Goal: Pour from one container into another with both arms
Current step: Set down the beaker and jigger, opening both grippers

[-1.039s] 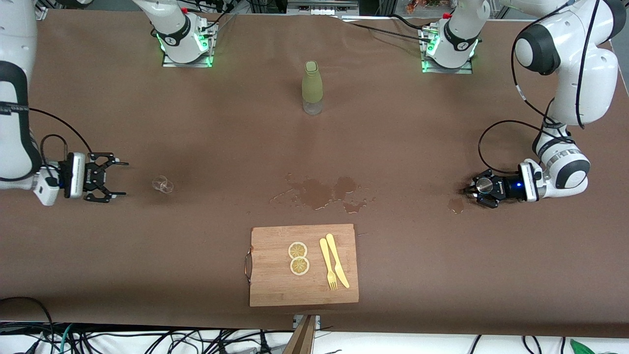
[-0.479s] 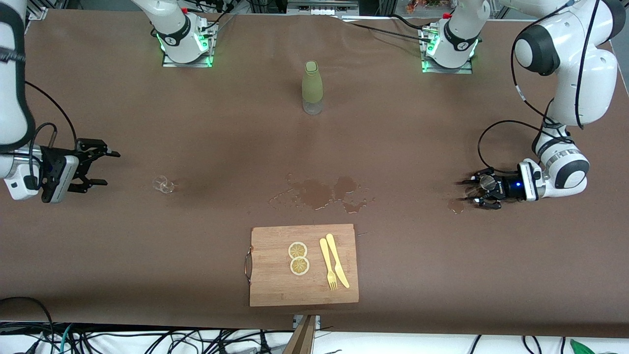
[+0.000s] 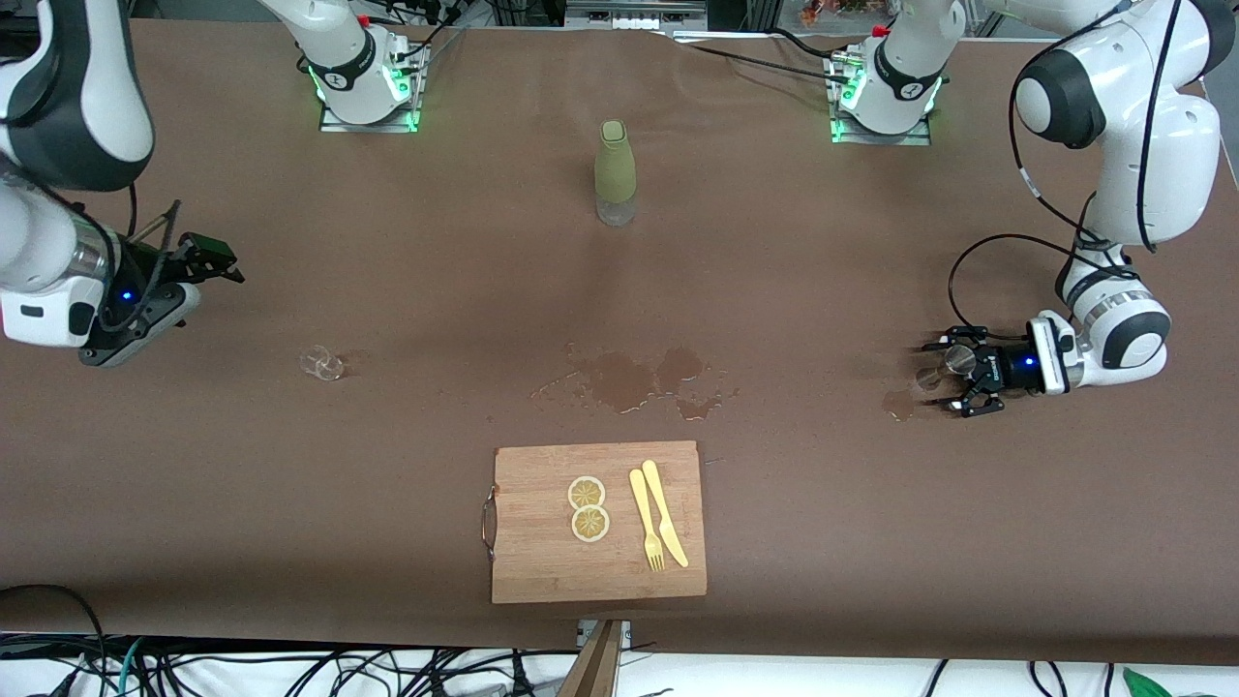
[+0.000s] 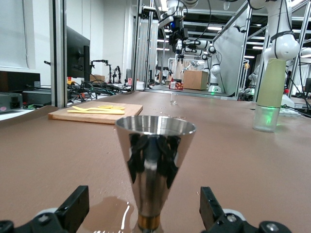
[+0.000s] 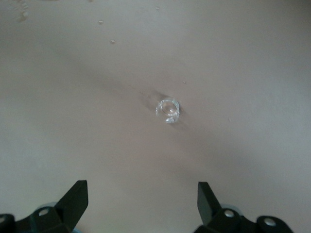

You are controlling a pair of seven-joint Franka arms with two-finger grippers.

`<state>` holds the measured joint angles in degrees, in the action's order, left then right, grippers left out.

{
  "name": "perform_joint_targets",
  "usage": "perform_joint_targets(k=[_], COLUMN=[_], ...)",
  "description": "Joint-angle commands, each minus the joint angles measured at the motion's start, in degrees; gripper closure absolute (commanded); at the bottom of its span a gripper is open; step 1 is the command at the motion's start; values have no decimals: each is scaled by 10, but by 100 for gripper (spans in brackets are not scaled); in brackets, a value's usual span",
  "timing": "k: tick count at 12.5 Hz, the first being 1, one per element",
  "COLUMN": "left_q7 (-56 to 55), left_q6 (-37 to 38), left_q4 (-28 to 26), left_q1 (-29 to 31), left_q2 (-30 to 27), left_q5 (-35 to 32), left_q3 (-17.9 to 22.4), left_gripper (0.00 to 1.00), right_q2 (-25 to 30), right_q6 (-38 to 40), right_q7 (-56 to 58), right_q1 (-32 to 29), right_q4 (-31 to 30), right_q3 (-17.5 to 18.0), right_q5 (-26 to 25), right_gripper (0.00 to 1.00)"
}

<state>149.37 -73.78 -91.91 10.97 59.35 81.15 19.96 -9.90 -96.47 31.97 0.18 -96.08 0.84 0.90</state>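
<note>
The steel jigger stands upright on the brown table between the wide-apart fingers of my left gripper, which touch nothing. In the front view the jigger and the open left gripper are low at the left arm's end of the table. The small clear glass stands alone toward the right arm's end. My right gripper hangs open and empty over the table there, apart from the glass. Its wrist view looks down on the glass with the right gripper well clear of it.
A tall bottle in an olive-green sleeve stands mid-table near the bases. A spill wets the middle, and a small puddle lies by the jigger. A wooden cutting board with lemon slices, fork and knife lies nearest the camera.
My left gripper has opened and let go of the jigger, which now stands free on the table. The right arm has risen and drawn back from the glass.
</note>
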Motion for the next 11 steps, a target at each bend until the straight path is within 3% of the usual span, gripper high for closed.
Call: perform_joint_targets(k=[1, 3, 7, 11], left_q7=[-41, -72, -138, -244], left_q6=[7, 7, 6, -36], left_q4=[-2, 2, 16, 16], left_q1=[-1, 0, 0, 1], left_q2=[-33, -49, -76, -140], left_q5=[-53, -79, -120, -160], left_q3=[17, 39, 64, 64], left_gripper=[0, 0, 0, 0], right_q2=[29, 44, 84, 106], right_q6=[12, 36, 83, 88], right_q7=[-130, -234, -287, -310], right_q1=[-6, -5, -11, -12], right_q4=[-17, -17, -15, -6], right_q3=[14, 17, 11, -34], right_q5=[-19, -19, -39, -47], right_gripper=[0, 0, 0, 0])
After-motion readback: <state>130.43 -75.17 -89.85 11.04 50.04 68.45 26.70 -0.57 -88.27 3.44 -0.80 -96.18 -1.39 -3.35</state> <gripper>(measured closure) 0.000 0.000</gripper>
